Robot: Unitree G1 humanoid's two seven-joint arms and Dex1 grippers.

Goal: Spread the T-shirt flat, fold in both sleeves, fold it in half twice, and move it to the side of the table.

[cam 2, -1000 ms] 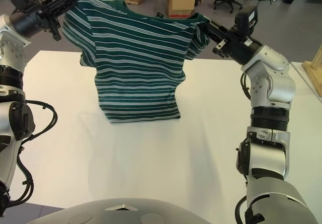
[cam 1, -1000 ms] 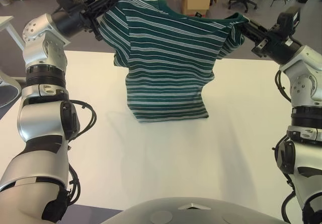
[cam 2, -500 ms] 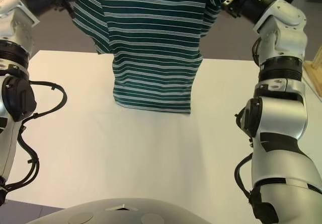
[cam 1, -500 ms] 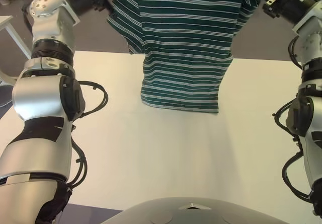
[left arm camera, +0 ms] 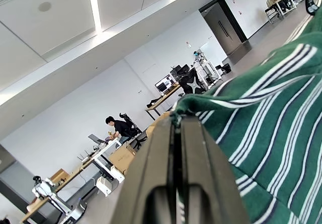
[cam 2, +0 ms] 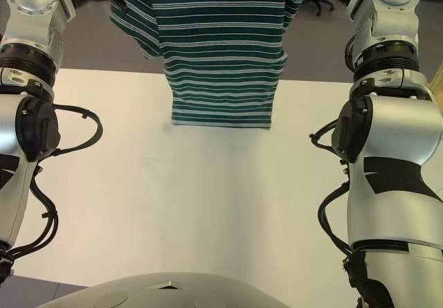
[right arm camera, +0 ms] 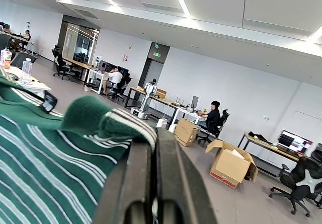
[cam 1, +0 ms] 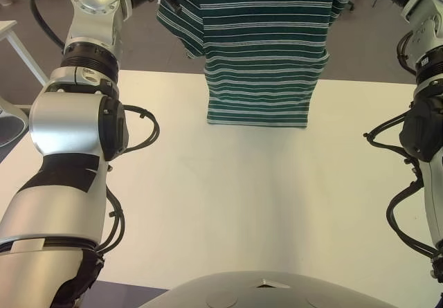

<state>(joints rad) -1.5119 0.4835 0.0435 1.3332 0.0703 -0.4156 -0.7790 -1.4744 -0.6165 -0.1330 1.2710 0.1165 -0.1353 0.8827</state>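
Two arms raise the green striped T-shirt [cam 1: 259, 52] — left pincer [left arm camera: 176, 122] and right pincer [right arm camera: 153, 132] each pinching its fabric tight — so it hangs upright, hem low over the white surface's [cam 1: 228, 204] far side.

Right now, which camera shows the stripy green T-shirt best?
The left eye view: the green-and-white striped fabric T-shirt hangs there down to its hem. The right eye view matches. Wrist views give a pinched edge close up.
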